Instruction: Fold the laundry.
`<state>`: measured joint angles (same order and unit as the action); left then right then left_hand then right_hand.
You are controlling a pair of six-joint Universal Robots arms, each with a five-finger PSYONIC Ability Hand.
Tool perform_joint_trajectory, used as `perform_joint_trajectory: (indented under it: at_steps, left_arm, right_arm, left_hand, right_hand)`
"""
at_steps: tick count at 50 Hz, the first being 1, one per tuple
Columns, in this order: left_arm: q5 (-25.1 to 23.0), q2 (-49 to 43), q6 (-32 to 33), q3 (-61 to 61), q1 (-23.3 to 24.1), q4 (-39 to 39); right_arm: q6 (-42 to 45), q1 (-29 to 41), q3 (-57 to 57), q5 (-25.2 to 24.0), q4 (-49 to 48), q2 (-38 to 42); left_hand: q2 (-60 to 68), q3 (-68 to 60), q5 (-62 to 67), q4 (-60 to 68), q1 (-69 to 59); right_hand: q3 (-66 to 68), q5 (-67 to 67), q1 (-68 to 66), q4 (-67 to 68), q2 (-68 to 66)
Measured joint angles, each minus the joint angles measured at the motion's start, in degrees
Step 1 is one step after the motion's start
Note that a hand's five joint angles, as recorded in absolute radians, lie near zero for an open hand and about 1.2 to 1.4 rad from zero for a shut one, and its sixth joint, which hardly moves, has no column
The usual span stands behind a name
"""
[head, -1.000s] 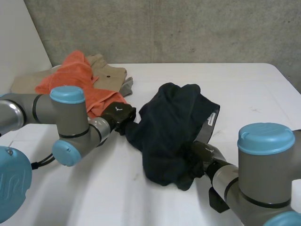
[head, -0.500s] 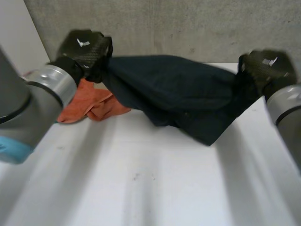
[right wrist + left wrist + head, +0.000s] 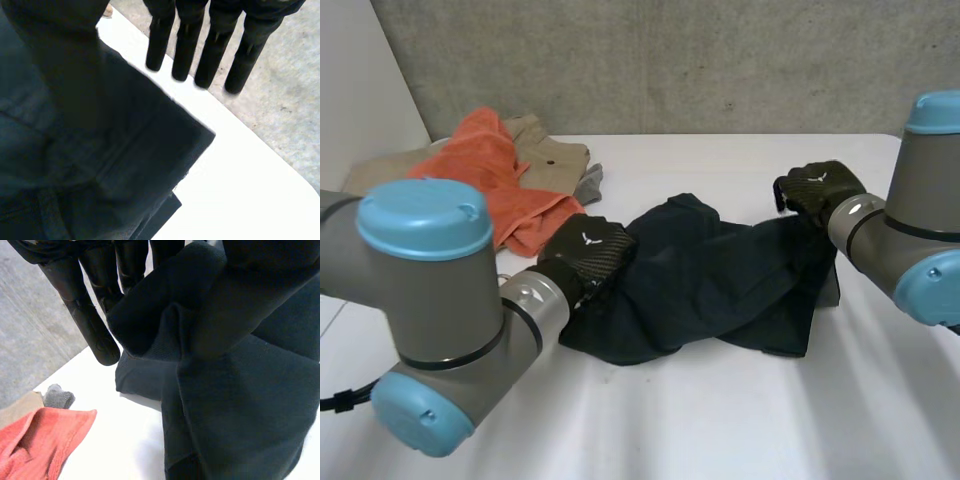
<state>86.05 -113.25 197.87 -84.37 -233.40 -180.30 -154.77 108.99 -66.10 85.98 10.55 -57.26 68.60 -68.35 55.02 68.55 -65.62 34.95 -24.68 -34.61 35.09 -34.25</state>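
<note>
A dark navy garment (image 3: 710, 280) lies spread and rumpled across the middle of the white table (image 3: 720, 420). My left hand (image 3: 585, 252) holds its left edge. In the left wrist view a fold of the garment (image 3: 240, 405) is pinched between the thumb and the fingers (image 3: 80, 305). My right hand (image 3: 820, 188) hovers at the garment's far right corner. In the right wrist view its fingers (image 3: 215, 45) stand straight, clear of the cloth (image 3: 100, 165), which lies flat under the palm.
An orange cloth (image 3: 490, 170) is heaped at the back left over a beige garment (image 3: 555, 155), with a small grey piece (image 3: 588, 183) beside them. A concrete wall runs behind the table. Bare table lies in front of the dark garment.
Both hands held the dark garment stretched high between them half a second ago. It now lies on the table, and the right hand's fingers have straightened off it.
</note>
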Motion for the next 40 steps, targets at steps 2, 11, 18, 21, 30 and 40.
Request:
perform_joint_trajectory:
  at_steps: [2,11,18,21,30,40]
  left_arm:
    - [0.1,-0.7,-0.1,0.8,-0.1,0.0]
    - [0.2,0.1,-0.2,1.2,-0.7,0.0]
    - [0.3,1.0,-0.2,0.8,-1.6,0.3]
    - [0.3,1.4,-0.3,0.8,-1.9,0.4]
    - [0.3,2.1,-0.3,0.8,-2.1,0.4]
    - [0.4,2.4,-1.2,1.3,-2.2,0.2]
  right_arm:
    - [-0.2,-0.1,-0.7,0.2,-0.3,-0.4]
    - [-1.7,-1.2,-10.0,0.5,0.8,-13.0]
    - [-2.1,-3.2,-18.1,-0.2,4.9,-19.3]
    - [-2.1,-3.7,-20.8,-1.1,4.8,-19.5]
    - [-3.1,-3.9,-26.1,-6.9,-10.7,-12.2]
    - [-4.4,-3.5,-24.9,-6.8,-29.7,-2.0]
  left_hand:
    - [0.0,0.0,0.0,0.0,0.0]
    - [0.0,0.0,0.0,0.0,0.0]
    - [0.0,0.0,0.0,0.2,0.0]
    - [0.0,0.0,0.0,0.2,0.0]
    - [0.0,0.0,0.0,0.2,0.0]
    - [0.0,0.0,0.0,0.2,0.0]
  right_hand:
    - [-8.2,8.8,8.0,-8.4,8.1]
    - [-8.9,10.4,8.5,-9.7,8.6]
    - [-8.9,10.3,8.5,-9.7,8.6]
    - [-8.9,10.4,8.5,-9.7,8.6]
    - [-8.9,10.1,8.5,-9.7,8.5]
    - [31.8,-30.9,-29.3,32.5,-33.2]
